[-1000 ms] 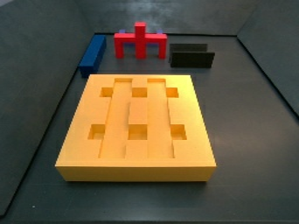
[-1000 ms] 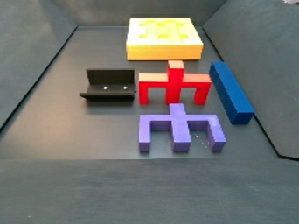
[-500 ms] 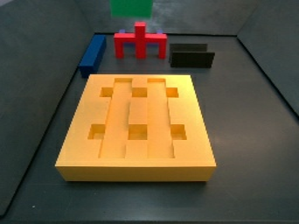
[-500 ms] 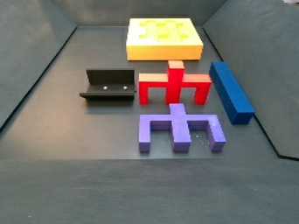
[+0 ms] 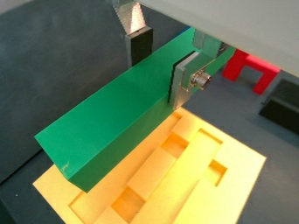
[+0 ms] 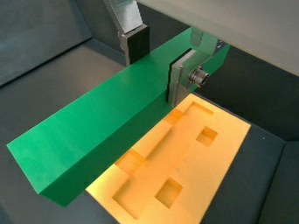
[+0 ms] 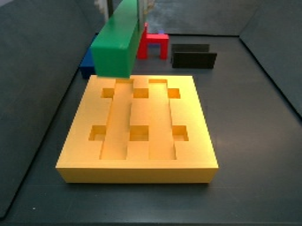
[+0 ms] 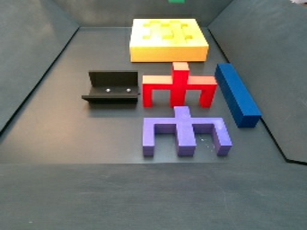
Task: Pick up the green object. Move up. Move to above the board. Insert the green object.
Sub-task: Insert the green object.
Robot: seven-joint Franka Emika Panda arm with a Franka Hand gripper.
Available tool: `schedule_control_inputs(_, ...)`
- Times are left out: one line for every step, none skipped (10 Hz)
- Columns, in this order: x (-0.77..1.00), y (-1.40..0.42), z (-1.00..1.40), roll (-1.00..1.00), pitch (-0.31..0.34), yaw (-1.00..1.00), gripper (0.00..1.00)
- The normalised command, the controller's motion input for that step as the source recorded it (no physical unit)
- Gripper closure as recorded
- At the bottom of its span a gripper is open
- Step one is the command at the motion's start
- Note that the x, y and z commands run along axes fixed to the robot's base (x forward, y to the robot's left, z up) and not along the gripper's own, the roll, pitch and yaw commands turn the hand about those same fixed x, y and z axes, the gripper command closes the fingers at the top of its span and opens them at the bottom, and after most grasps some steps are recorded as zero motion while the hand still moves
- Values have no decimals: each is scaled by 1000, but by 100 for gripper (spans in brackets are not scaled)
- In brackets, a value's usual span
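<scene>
The green object (image 5: 111, 127) is a long plain bar, and my gripper (image 5: 162, 63) is shut on it near its middle, a silver finger on each long face. Both wrist views show this grip, with the gripper (image 6: 158, 63) holding the green object (image 6: 100, 131) in the air above the board (image 6: 222, 131). The board (image 5: 251, 171) is a thick yellow-orange slab with grooves and square holes. In a side view the green object (image 7: 117, 41) hangs tilted over the far end of the board (image 7: 136, 119). The gripper's fingers show at that view's top edge.
Behind the board stand a red piece (image 7: 156, 44), a blue bar (image 7: 87, 61) partly hidden by the green object, and the black fixture (image 7: 193, 58). A side view also shows a purple piece (image 8: 184, 132) in front of the red piece (image 8: 180, 87).
The green object was out of the side view a second ago, then a sliver at the top edge. It has now come down and forward, over the board's far end.
</scene>
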Motion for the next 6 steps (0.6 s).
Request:
schedule_control_inputs(-446, -303, -866, 0, -156, 11, 100)
schedule_control_inputs(-317, -317, -846, 29, -186, 106, 100)
schedule_control_inputs(-29, -320, -849, 47, -160, 314, 100)
schedule_control_inputs(80, -206, -834, 69, -146, 503, 100)
schedule_control_inputs(280, -23, -577, 109, -59, 554, 100)
schedule_control_inputs(311, -83, -454, 389, 0, 466, 100)
